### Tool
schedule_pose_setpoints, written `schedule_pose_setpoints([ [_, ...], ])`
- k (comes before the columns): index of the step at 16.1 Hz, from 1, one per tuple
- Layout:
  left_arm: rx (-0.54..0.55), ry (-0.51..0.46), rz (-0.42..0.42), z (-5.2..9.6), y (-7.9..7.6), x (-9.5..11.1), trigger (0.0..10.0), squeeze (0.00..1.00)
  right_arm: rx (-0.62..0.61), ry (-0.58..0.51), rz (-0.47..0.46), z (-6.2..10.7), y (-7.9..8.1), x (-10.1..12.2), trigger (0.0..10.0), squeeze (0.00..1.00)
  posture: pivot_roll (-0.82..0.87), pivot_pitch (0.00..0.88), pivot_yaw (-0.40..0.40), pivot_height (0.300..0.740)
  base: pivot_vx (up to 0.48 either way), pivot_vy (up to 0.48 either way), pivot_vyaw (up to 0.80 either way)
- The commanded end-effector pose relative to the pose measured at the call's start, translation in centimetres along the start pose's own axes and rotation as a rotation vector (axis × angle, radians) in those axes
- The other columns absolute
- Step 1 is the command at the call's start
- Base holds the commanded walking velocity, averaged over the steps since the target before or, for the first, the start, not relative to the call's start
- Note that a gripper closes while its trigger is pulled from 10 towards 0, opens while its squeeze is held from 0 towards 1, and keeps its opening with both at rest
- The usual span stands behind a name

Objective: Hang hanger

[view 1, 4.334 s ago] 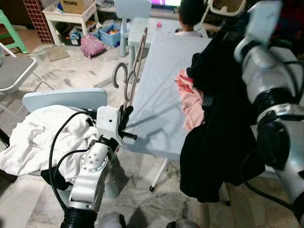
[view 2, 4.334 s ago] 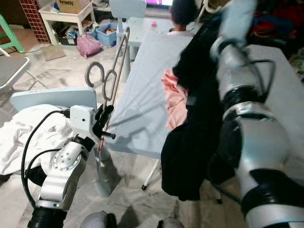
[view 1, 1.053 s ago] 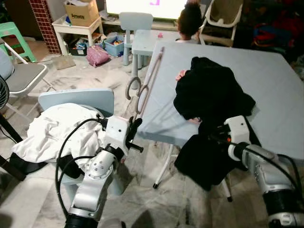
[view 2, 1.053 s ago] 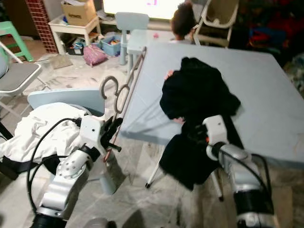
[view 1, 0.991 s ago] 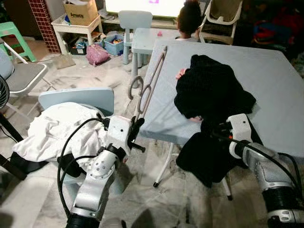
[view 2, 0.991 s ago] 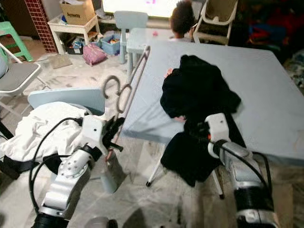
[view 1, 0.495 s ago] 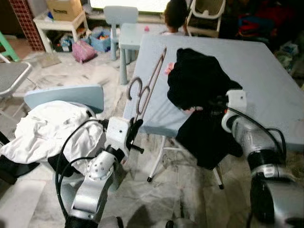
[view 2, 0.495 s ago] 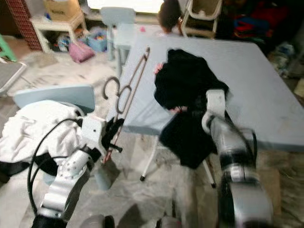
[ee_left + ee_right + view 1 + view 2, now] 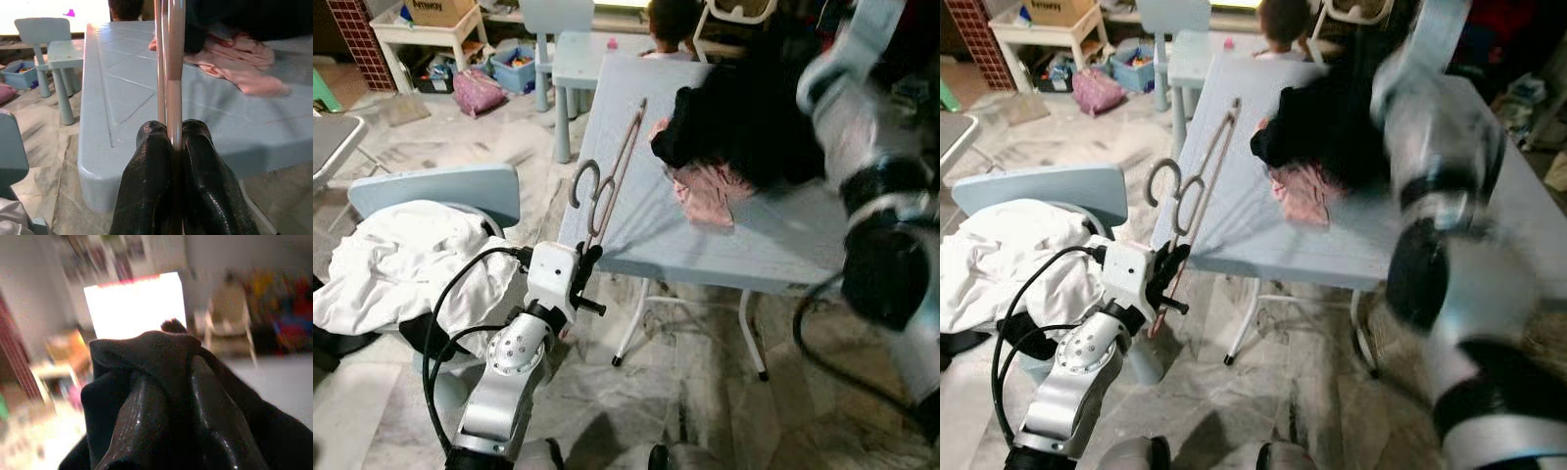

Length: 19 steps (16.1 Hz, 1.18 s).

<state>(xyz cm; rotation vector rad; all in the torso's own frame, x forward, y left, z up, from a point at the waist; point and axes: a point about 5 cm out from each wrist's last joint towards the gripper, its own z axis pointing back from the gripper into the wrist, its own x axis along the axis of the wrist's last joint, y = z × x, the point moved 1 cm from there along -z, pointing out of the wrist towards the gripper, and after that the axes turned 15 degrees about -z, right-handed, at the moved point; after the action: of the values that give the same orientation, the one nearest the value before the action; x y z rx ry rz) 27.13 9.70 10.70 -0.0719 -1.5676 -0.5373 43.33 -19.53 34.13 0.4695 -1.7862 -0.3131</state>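
**A:** Fingers first: the left gripper (image 9: 168, 147) has both black fingers (image 9: 146, 161) pressed tight on the lower bar of the hanger (image 9: 605, 186), pinching it upright at about 7 o'clock in the head view. And the right gripper (image 9: 161, 382) is clamped on a fold of the black garment (image 9: 744, 122).

**B:** Big change on that right side. Half a second ago the right arm (image 9: 862, 147) was low at the table (image 9: 744, 245) edge, with the garment trailing over it toward the floor. Now the arm is swung high at 2 o'clock, blurred, and the cloth is hauled up onto the tabletop.

**A:** Which uncovers a pink garment (image 9: 710, 191) lying just beside the black one, toward the near edge.

**B:** Reads like the garment being lifted clear, likely to meet the hanger. Nothing is on it yet, so the hanging proper is not begun.

**A:** And the left arm has shifted; same grip.

**B:** Describe the hanger.

**A:** One thin pinkish one, hook (image 9: 584, 181) curling at the near end, long bars leaning away toward 12 o'clock above the table's left edge. Bare, slim, rigid-looking. Beyond, a person (image 9: 671, 20) sits at 12 o'clock, and a white cloth (image 9: 391, 264) is heaped on a chair (image 9: 440, 191) at 9 o'clock.
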Motion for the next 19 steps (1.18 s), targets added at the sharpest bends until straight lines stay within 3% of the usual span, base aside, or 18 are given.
schedule_pose_setpoints([
  [1, 0.016, -0.027, -0.008, -0.3, 0.2, 0.8, 10.0, 0.0, 0.043, -0.087, -0.016, -0.3, 1.0, 2.4, 0.0, 0.0, 0.01, 0.011, -0.094, 0.74, 0.0, 0.0, 0.0],
  [3, 0.023, -0.026, -0.007, -0.1, 0.2, 0.7, 10.0, 0.0, 0.063, -0.088, 0.021, -0.5, 1.8, 2.7, 0.0, 0.0, 0.01, 0.007, -0.101, 0.74, 0.0, 0.0, 0.0],
  [4, 0.025, -0.024, -0.007, -0.1, 0.1, 0.6, 10.0, 0.0, 0.042, -0.032, 0.102, -0.4, 1.4, 1.3, 3.1, 0.0, 0.02, 0.008, -0.103, 0.74, 0.0, 0.0, 0.0],
  [5, 0.026, -0.023, -0.006, -0.1, 0.1, 0.6, 10.0, 0.0, 0.011, 0.028, 0.182, -0.2, 0.7, 0.0, 10.0, 0.0, 0.02, 0.006, -0.105, 0.74, 0.0, 0.0, 0.0],
  [6, 0.023, -0.019, -0.004, 0.0, -0.1, 0.6, 10.0, 0.0, -0.036, 0.215, 0.381, 0.9, -1.9, -4.6, 10.0, 0.0, 0.02, 0.009, -0.102, 0.74, 0.0, 0.0, 0.0],
  [7, 0.017, -0.015, -0.006, -0.1, -0.2, 0.5, 10.0, 0.0, -0.095, 0.373, 0.413, 2.6, -4.7, -8.2, 10.0, 1.0, 0.02, 0.007, -0.099, 0.74, 0.0, 0.0, 0.0],
  [9, 0.012, -0.012, -0.01, -0.1, -0.1, 0.4, 10.0, 0.0, -0.131, 0.486, 0.414, 4.7, -7.2, -11.3, 10.0, 1.0, 0.02, 0.007, -0.092, 0.74, 0.0, 0.0, 0.0],
  [13, -0.016, -0.006, -0.021, -0.2, -0.4, 0.3, 10.0, 0.0, -0.181, 0.595, 0.497, 7.8, -11.0, -13.8, 10.0, 1.0, 0.0, 0.0, -0.072, 0.74, 0.0, 0.0, 0.0],
  [16, -0.046, 0.001, 0.001, -0.1, -0.9, 0.1, 10.0, 0.0, -0.212, 0.503, 0.523, 9.1, -12.5, -14.2, 10.0, 1.0, -0.01, 0.0, -0.068, 0.74, 0.0, 0.0, 0.0],
  [18, -0.112, -0.024, 0.043, 0.2, -1.4, 0.4, 10.0, 0.0, -0.25, 0.466, 0.458, 10.1, -13.3, -14.6, 10.0, 1.0, -0.01, 0.0, -0.057, 0.74, 0.0, 0.0, 0.0],
  [19, -0.1, -0.011, 0.013, 0.1, -1.3, 0.3, 10.0, 0.0, -0.239, 0.388, 0.329, 10.8, -13.3, -14.8, 10.0, 1.0, -0.01, 0.0, -0.044, 0.74, 0.0, 0.0, 0.0],
])
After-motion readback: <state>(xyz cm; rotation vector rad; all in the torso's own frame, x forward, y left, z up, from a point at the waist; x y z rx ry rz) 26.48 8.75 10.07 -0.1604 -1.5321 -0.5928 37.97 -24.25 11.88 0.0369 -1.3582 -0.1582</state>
